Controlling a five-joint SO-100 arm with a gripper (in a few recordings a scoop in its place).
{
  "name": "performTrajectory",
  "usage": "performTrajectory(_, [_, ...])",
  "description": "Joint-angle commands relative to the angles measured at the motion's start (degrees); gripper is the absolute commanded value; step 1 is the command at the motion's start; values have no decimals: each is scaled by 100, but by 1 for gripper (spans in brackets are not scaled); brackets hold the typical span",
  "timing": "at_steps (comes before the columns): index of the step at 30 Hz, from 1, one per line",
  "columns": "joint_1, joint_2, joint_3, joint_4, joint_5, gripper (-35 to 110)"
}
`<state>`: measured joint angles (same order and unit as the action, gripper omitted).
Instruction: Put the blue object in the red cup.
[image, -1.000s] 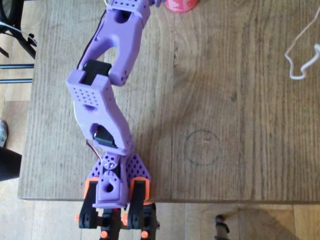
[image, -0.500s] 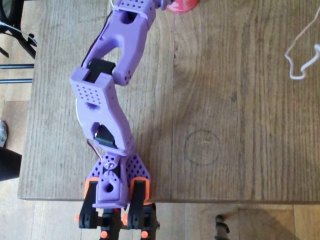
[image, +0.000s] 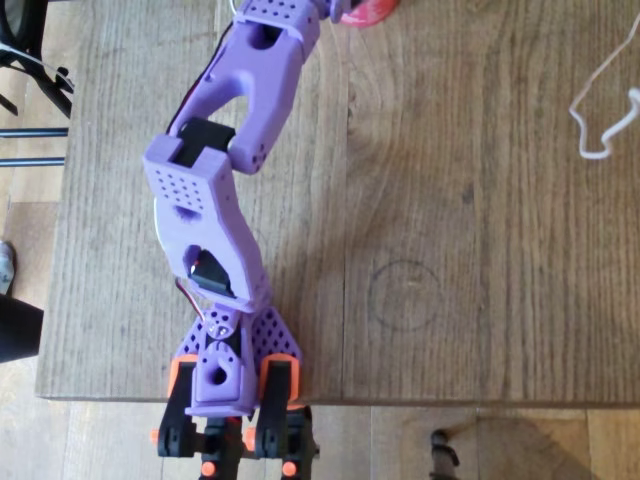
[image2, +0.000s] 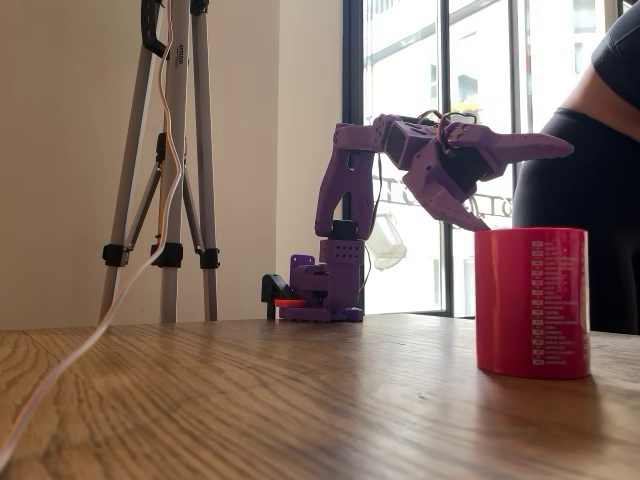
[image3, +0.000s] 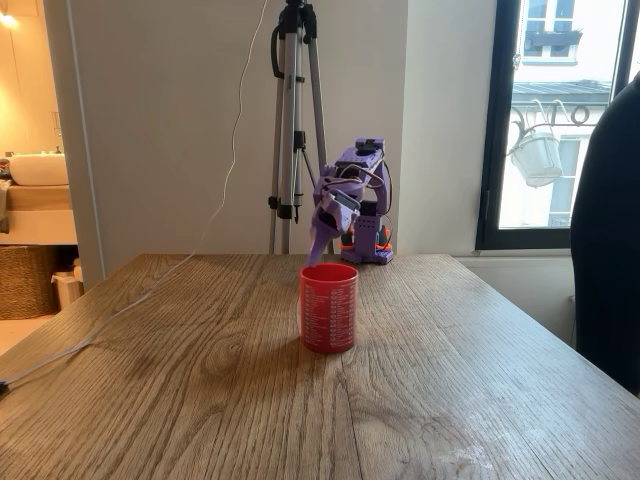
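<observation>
Purple gripper (image2: 500, 185), jaws spread apart, hovers above the red cup (image2: 531, 301); blue object possibly already dropped.

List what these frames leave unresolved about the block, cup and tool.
- Blue block: not made out; whether it lies inside the cup is hidden by the opaque wall in both fixed views.
- Cup in the overhead view: cut off by the top edge.
- Tool: open above the cup; in the other fixed view too small to judge.
</observation>
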<state>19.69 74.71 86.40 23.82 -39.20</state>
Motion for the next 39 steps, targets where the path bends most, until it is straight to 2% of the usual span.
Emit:
performTrajectory(1, [97, 211, -483, 9, -26, 35])
performTrajectory(4, [114, 229, -510, 9, -53, 31])
performTrajectory(5, [114, 255, -510, 0, -53, 7])
performTrajectory(6, [105, 272, -501, -53, -62, 0])
performTrajectory(23, [26, 765, -352, -299, 70, 0])
performTrajectory(27, [53, 1274, -413, -765, 729, 0])
performTrajectory(31, [439, 2118, -308, -853, 2215, 0])
performTrajectory(33, [712, 2681, -193, -255, 3146, 0])
performTrajectory(35, [879, 3375, -70, 914, 3964, 0])
performTrajectory(37, [932, 4175, 229, 1986, 4421, 0])
performTrajectory(39, [905, 5124, 765, 2566, 4605, 0])
